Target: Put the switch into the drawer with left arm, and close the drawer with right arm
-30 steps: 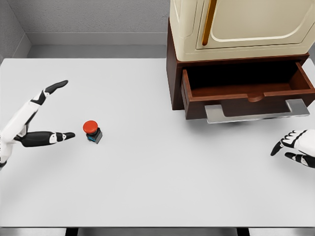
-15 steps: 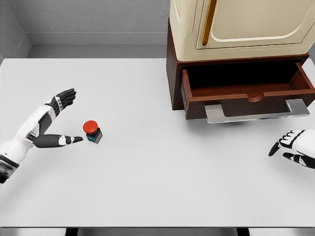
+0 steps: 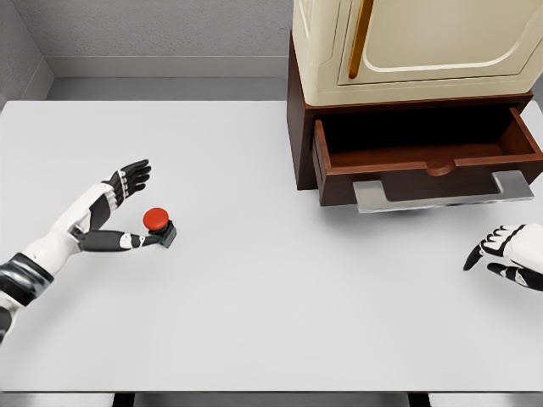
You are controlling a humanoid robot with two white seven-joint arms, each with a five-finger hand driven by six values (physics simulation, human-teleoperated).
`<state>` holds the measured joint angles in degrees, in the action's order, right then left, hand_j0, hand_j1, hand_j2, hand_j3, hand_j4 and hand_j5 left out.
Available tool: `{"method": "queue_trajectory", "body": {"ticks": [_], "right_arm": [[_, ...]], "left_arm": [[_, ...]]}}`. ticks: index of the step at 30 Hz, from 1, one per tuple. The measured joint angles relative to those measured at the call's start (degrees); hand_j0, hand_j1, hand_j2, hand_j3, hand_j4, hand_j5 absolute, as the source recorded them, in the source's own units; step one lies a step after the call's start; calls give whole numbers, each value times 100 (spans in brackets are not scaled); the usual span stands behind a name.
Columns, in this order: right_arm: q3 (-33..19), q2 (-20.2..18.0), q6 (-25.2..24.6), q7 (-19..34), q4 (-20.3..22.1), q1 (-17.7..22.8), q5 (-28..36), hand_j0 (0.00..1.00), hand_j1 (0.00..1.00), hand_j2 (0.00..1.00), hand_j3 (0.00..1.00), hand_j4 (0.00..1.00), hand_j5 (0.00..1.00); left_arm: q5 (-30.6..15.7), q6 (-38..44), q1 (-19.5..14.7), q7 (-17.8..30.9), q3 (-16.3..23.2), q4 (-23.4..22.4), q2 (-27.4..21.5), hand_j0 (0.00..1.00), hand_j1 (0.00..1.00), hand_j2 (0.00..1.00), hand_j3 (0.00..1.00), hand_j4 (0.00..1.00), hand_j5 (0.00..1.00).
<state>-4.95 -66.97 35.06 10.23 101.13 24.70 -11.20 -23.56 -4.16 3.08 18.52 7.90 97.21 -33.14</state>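
On the desk, left side: a small switch [image 3: 159,226] with a round red button on a dark blue-black base sat on the flat white desk [image 3: 254,297], well apart from the cabinet.
Left hand: the white-and-black five-finger left hand [image 3: 114,210] was spread open around the switch, thumb tip touching or just beside its base, the other fingers fanned out beyond it and not closed.
Right hand: the white-and-black right hand [image 3: 506,255] lay at the right edge of the desk, fingers loosely curled and holding nothing, near the drawer front but below it.
Drawer: the dark brown wooden drawer [image 3: 424,157] with a flat grey metal handle [image 3: 441,192] stood pulled out and looked empty, under a cream-coloured cabinet [image 3: 416,42].
Step in hand: reaching for the grasp, by my reading; the switch had not been lifted.
Next move: the fingers would need to close across the button and base for a firm pinch, then carry it up and rightwards over the drawer's front edge.
Risk: a small, top-heavy switch could tip or slide if the thumb pushed before the fingers met it.
Remaining: nearly the whole task, closing included.
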Motion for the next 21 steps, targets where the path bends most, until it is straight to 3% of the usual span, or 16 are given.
{"method": "queue_trajectory", "body": {"ticks": [12, 21], "right_arm": [[4, -2, 0, -1, 1, 9, 6, 50, 50, 50, 50, 50, 50], [4, -4, 0, -1, 1, 0, 24, 47, 47, 47, 47, 47, 47]], "left_arm": [[49, 32, -202, 2, 411, -343, 93, 100, 100, 100, 100, 100, 100], [94, 21, -246, 2, 489, -637, 179, 100, 100, 100, 100, 100, 100]]}}
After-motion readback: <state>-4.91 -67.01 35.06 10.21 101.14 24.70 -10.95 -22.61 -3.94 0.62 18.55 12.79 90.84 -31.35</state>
